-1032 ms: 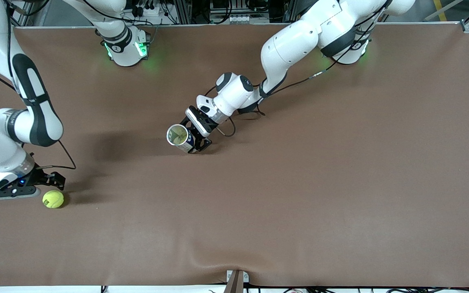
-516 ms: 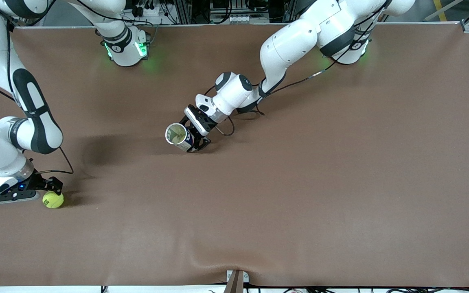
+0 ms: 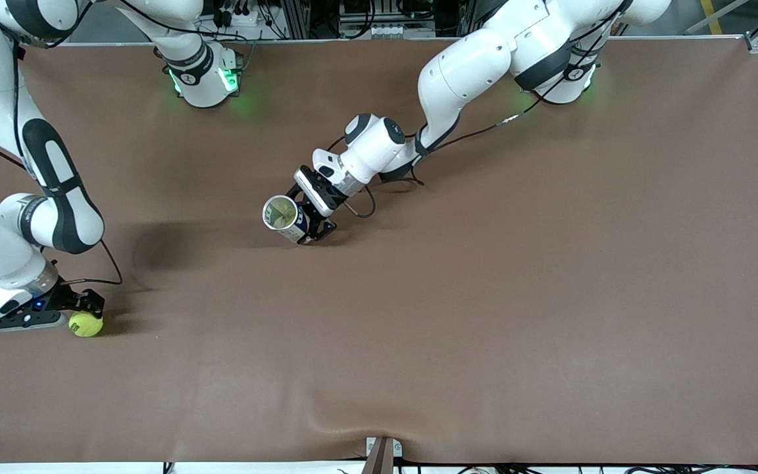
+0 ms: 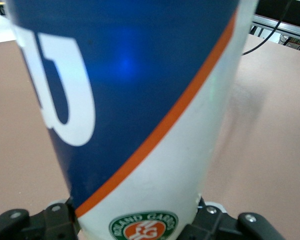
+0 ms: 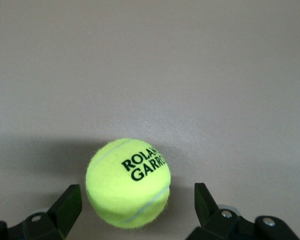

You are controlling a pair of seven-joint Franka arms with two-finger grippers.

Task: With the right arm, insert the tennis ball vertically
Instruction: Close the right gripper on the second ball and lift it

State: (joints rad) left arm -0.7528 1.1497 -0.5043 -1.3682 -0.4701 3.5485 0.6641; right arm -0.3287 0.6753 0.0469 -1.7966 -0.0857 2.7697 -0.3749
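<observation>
We note the right claw (image 3: 86,304) coming down above the counter (image 3: 484,296), at the right arm's end, with its fingers spread wide and not yet gripping. The tennis ball (image 3: 85,324) rests on the counter partly between those fingers; in the right wrist view the ball (image 5: 128,182) sits closer to one fingertip (image 5: 66,207) than to the other, with a clear gap at the second. We judge the claw is placed this way to straddle the ball before closing, and a small shift to centre it may be needed, since a ball can roll off under an uneven squeeze. The left claw (image 3: 313,220) is clamped on the ball can (image 3: 285,220) near the middle of the counter. The can's open mouth (image 3: 279,212) faces up, slightly tilted, presumably held steady so the ball can be dropped in from above. The left wrist view shows the can's wall (image 4: 140,110) filling the space between the fingers.
</observation>
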